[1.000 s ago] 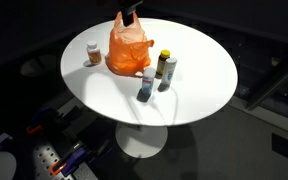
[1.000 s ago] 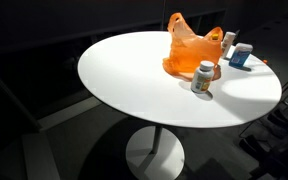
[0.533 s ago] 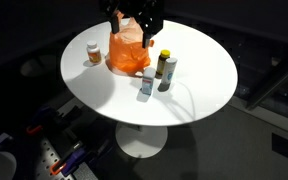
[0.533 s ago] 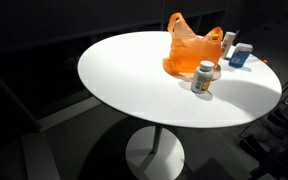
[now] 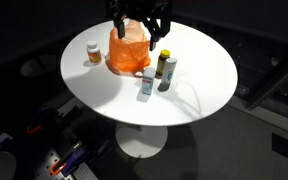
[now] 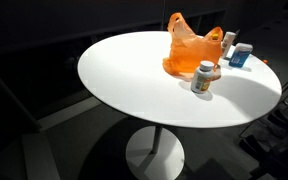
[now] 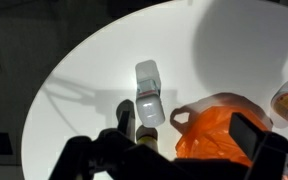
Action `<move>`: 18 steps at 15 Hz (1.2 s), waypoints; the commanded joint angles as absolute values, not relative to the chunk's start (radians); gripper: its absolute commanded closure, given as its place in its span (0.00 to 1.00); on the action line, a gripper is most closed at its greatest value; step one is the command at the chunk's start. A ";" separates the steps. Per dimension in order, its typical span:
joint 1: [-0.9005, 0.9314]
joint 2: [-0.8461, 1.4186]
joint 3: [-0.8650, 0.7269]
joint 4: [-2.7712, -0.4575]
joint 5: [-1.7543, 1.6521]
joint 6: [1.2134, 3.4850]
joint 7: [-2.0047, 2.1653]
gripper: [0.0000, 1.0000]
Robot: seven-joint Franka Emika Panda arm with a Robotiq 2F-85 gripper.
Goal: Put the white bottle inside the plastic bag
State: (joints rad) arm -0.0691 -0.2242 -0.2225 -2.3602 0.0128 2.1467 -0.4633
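Strong light on white desk (image 5: 199,70), near overexposure in wrist view. Beyond desk, dim and murky. Soft shadows on desk. Coarse, slightly blurred throughout.

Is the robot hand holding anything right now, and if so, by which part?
Nothing is held. The hand hangs open above the orange bag; the white bottle stands free on the table.

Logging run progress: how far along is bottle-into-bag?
Done: nothing yet; the white bottle stands on the table, outside the plastic bag. In hand: nothing; the gripper hangs open above bag and bottle. Left: grasp the bottle, lift it, release it inside the bag.
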 commanded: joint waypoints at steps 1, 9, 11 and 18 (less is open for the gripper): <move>-0.073 -0.171 -0.211 -2.356 0.042 2.204 -0.462 0.00; -0.075 0.012 -0.164 -2.341 0.094 2.388 -0.498 0.00; -0.083 0.051 -0.152 -2.334 0.086 2.419 -0.498 0.00; -0.117 0.147 -0.126 -2.323 0.065 2.527 -0.527 0.00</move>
